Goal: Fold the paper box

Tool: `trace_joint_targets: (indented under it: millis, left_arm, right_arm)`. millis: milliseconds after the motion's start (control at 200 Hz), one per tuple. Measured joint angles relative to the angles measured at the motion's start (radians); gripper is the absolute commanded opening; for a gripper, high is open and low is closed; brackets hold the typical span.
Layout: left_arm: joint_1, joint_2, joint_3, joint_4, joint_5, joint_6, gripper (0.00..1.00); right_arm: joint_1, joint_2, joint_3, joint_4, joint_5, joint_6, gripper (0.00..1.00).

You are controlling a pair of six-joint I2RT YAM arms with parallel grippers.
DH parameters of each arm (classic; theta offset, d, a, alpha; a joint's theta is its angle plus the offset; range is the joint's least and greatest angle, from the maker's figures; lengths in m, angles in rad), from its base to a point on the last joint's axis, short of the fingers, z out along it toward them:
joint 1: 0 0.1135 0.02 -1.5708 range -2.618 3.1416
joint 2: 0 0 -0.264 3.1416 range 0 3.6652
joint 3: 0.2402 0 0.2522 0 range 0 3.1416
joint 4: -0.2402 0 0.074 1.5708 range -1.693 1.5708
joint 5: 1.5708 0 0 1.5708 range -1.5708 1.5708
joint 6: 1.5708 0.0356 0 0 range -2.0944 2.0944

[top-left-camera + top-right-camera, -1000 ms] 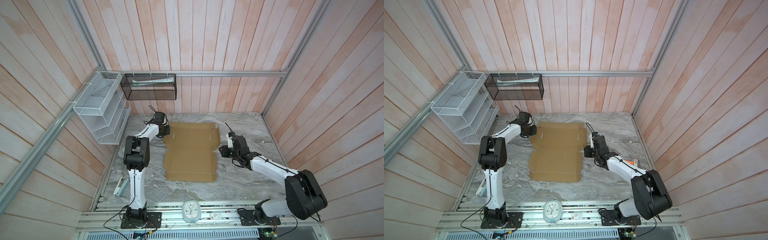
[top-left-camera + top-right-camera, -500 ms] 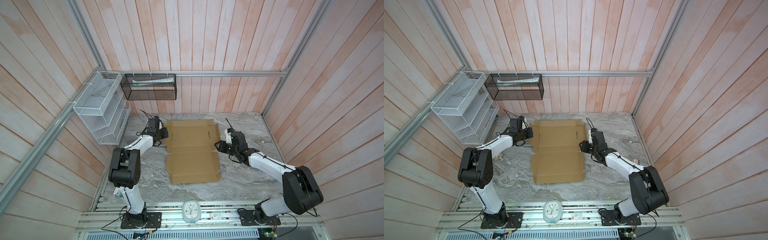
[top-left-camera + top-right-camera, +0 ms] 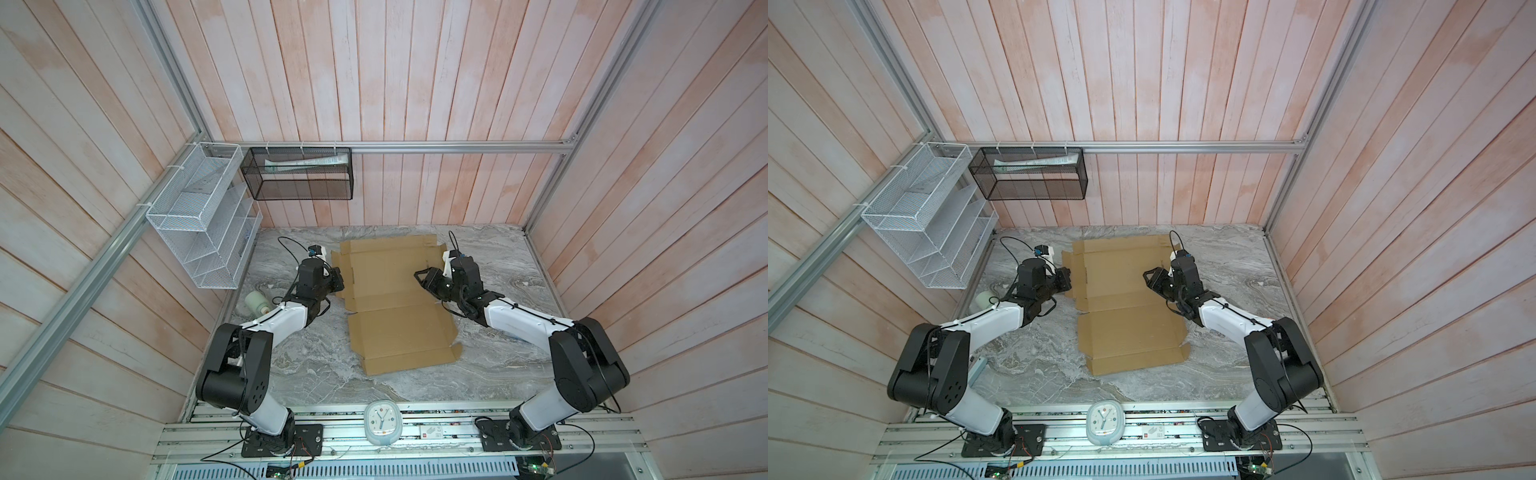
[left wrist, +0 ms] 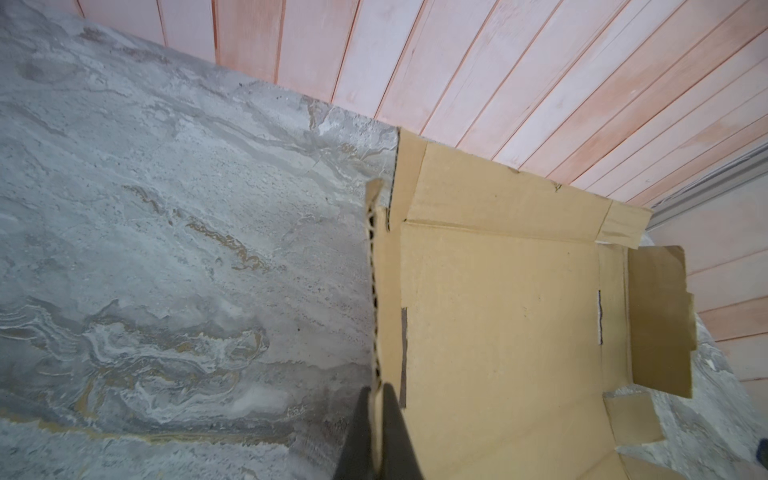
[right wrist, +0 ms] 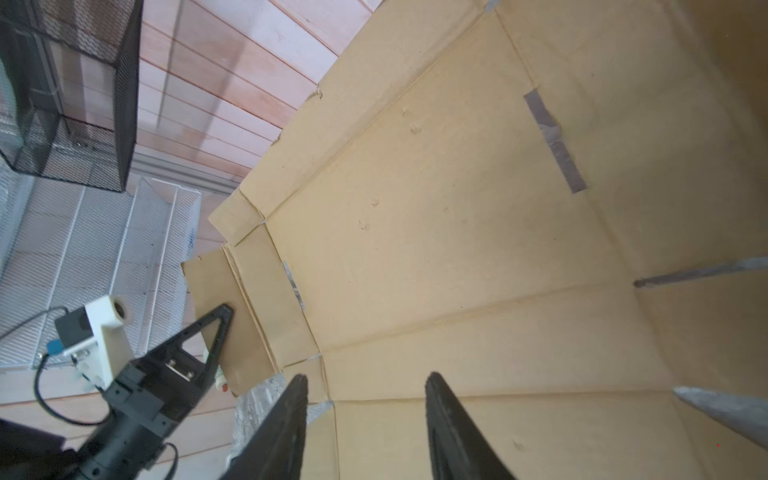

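Note:
The paper box [image 3: 395, 299] [image 3: 1125, 316] lies unfolded on the marble table as a brown creased sheet with flaps. My left gripper [image 3: 337, 277] [image 3: 1067, 279] is shut on the sheet's left side flap. In the left wrist view, the flap [image 4: 376, 291] stands on edge between my left gripper's [image 4: 376, 388] black fingers. My right gripper [image 3: 419, 277] [image 3: 1148, 276] hangs open over the sheet's right part, close above the cardboard. In the right wrist view my right gripper [image 5: 365, 376] has nothing between its fingers, and the left gripper [image 5: 222, 311] shows across the paper box [image 5: 457, 232].
A white wire rack [image 3: 203, 220] and a black mesh basket [image 3: 299, 174] hang on the back left walls. A pale bottle [image 3: 255, 301] lies left of the left arm. A small clock [image 3: 382, 422] sits on the front rail. The box's far edge lies near the back wall.
My right gripper has opened wider and moved left from the sheet's right edge to over the cardboard. The left arm swung out leftward, still gripping the flap. The sheet's near end swung right.

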Motion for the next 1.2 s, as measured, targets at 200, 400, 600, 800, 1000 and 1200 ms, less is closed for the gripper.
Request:
trace_joint_targets:
  millis: [200,400,600,800,1000,1200]
  left_arm:
    - [-0.020,-0.056,-0.111,0.137,-0.049,0.001,0.00]
    - [-0.038,-0.084,-0.195,0.264,-0.077,0.009,0.00]
    - [-0.049,-0.102,-0.266,0.387,-0.086,0.036,0.00]
    - [-0.077,-0.107,-0.305,0.476,-0.106,0.077,0.00]
    - [-0.115,-0.108,-0.344,0.563,-0.138,0.126,0.00]
    - [-0.141,-0.113,-0.408,0.673,-0.179,0.169,0.00]
  right_arm:
    - [0.016,0.090,0.138,-0.003,0.041,0.098,0.54]
    - [0.025,0.165,0.234,0.002,0.063,0.180,0.54]
    - [0.026,0.238,0.297,0.005,0.071,0.267,0.55]
    - [0.026,0.276,0.351,0.012,0.078,0.338,0.56]
    - [0.026,0.294,0.418,0.007,0.089,0.381,0.58]
    - [0.026,0.296,0.448,-0.011,0.109,0.402,0.60]
